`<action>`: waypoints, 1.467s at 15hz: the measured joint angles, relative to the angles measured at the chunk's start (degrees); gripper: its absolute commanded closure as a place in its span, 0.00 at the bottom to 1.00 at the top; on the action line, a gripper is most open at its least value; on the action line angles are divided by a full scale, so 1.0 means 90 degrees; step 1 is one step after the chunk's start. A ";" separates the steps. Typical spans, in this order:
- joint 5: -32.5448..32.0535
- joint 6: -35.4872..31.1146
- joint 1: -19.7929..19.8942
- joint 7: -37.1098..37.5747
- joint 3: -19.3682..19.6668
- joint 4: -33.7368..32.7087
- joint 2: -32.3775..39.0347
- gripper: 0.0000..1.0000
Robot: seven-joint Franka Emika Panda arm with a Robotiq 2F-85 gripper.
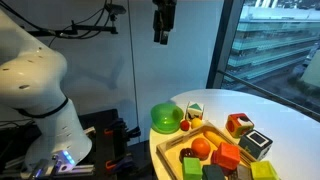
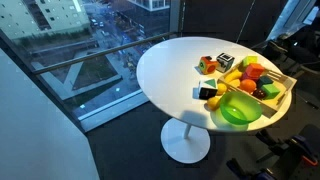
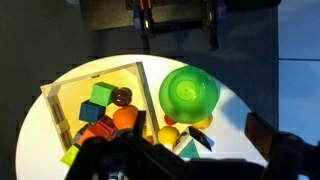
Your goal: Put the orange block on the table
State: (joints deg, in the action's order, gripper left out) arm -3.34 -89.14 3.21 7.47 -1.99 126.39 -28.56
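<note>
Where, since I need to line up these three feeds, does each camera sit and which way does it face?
In an exterior view: low beside the robot, facing the table and window; white arm and raised hand show.
In an exterior view: high, looking down on the table, window behind; no robot part clearly shows.
Wrist view: overhead, looking down; the hand enters from the bottom.
All three share the green bowl.

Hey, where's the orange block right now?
In an exterior view, the orange block lies inside the wooden tray, just beside the orange ball.
</note>
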 measured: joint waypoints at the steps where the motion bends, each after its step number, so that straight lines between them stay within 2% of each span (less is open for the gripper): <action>1: 0.0000 0.0000 0.0000 0.0000 0.0000 -0.0004 -0.0001 0.00; 15: 0.0000 -0.0020 0.0000 0.0001 0.0034 -0.0017 0.0009 0.00; 22: 0.0000 -0.0671 0.0195 0.0018 0.0421 -0.0027 0.0196 0.00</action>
State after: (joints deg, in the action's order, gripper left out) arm -3.34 -95.18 4.97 7.64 1.81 126.14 -26.80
